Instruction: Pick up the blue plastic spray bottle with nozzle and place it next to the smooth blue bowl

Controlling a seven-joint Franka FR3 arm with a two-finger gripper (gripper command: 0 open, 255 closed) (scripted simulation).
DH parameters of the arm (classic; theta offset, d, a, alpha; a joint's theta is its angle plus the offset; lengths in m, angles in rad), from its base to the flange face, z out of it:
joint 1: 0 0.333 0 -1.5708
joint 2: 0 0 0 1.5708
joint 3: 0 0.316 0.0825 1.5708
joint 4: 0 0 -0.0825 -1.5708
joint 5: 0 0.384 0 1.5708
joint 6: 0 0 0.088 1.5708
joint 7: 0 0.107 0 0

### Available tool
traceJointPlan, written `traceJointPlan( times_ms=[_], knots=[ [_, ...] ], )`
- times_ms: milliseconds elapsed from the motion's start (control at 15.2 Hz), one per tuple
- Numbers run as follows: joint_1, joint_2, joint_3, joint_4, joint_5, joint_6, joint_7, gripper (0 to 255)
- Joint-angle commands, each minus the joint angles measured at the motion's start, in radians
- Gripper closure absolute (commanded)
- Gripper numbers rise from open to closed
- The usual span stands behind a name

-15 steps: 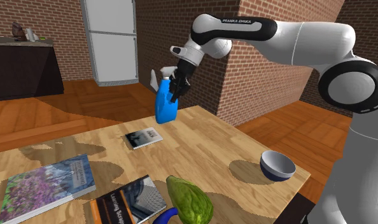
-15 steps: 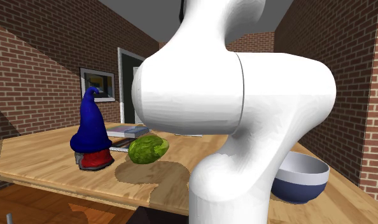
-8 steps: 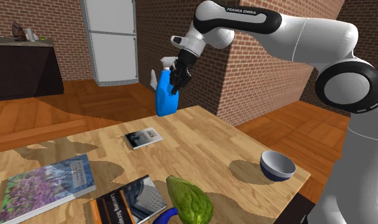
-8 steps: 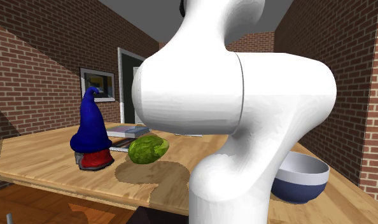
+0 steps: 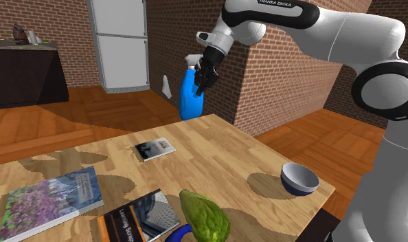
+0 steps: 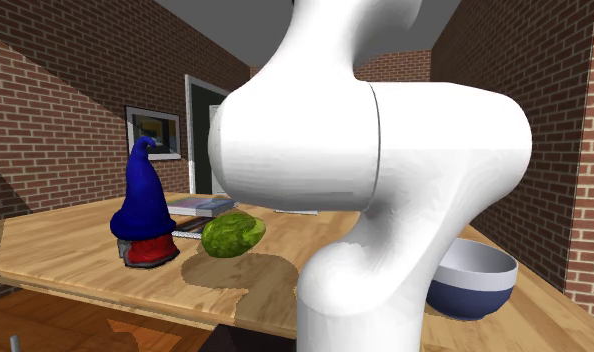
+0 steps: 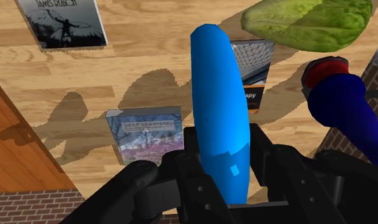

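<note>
The blue spray bottle with a pale nozzle hangs upright in the air above the far edge of the wooden table, clasped near its top by my black gripper. In the wrist view the bottle runs out from between my fingers, which press on both its sides. The blue bowl with a pale inside sits on the table near its corner at the shoulder view's right, well below and apart from the bottle. The bowl also peeks out behind the arm in the second exterior view.
On the table lie a small booklet, a flowery book, a dark book and a green bumpy vegetable. A blue-hatted gnome stands near the vegetable. A brick pillar rises behind the arm.
The gripper has carried the bottle higher and toward the shoulder view's right, away from the table surface. Everything on the table has stayed put.
</note>
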Motion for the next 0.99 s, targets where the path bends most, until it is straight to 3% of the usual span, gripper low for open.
traceJointPlan(
  times_ms=[0,462,924],
  knots=[
    [-0.015,-0.052,-0.013,-0.069,-0.002,0.002,-0.035,255],
    [-0.081,-0.207,-0.074,-0.249,-0.021,-0.032,-0.162,255],
    [-0.15,-0.313,-0.152,-0.352,-0.056,-0.096,-0.29,255]
  ],
)
